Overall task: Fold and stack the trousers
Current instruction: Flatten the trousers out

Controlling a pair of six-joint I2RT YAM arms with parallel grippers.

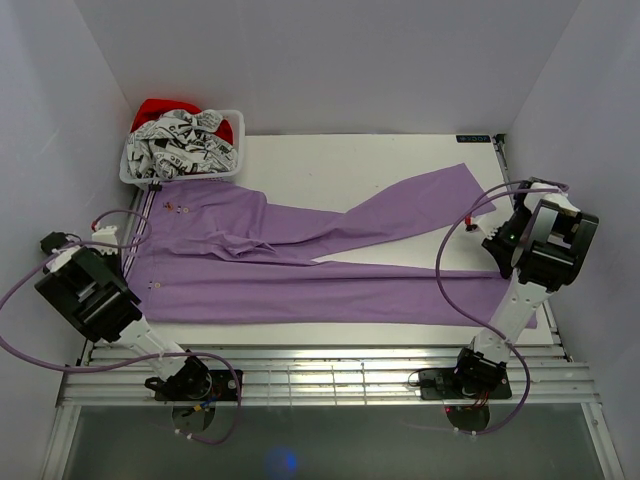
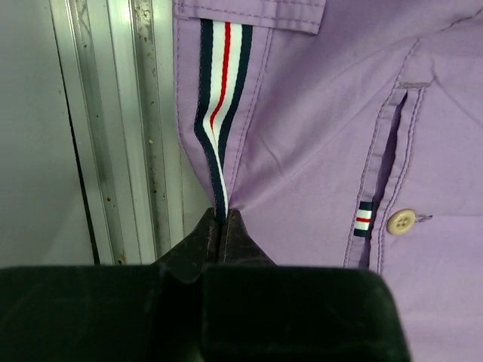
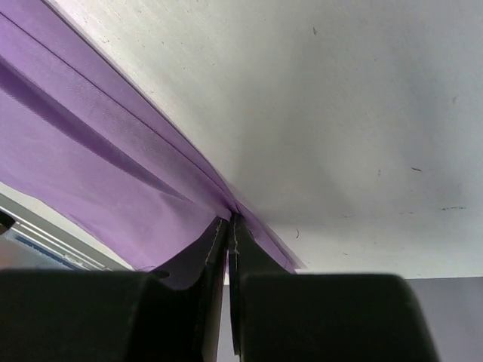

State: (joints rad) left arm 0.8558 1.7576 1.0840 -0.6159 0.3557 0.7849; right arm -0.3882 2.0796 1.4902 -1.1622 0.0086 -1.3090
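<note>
From above, the trousers (image 1: 330, 270) lie spread across the white bench (image 1: 360, 160). The waist is at the left and the two legs run right, the far leg angling up toward the back right corner. Only this view shows the white basket (image 1: 180, 176) at the back left, heaped with black-and-white print cloth and something red.

The left wrist view gives the detail that the overhead view lacks. The left pincer (image 2: 223, 226) is clamped on the waist edge, where a navy, white and red striped ribbon (image 2: 220, 75) narrows into its tips. To the right are a pocket slit, a pale button (image 2: 401, 221) and a small striped tag (image 2: 364, 219). A scuffed metal rail (image 2: 128, 128) runs along the left.

The right wrist view shows the right pincer (image 3: 230, 226) closed on a thin edge of lilac cloth, with bare, lightly specked bench beyond. Which leg it holds cannot be told.

The left arm reaches from its base out to the left and bends in toward the waistband. The right arm rises steeply from its base, its wrist turned left at the leg ends.

The cloth is soft, matte and creased in long folds, and the pincer fingers are dark and wedge-shaped.
</note>
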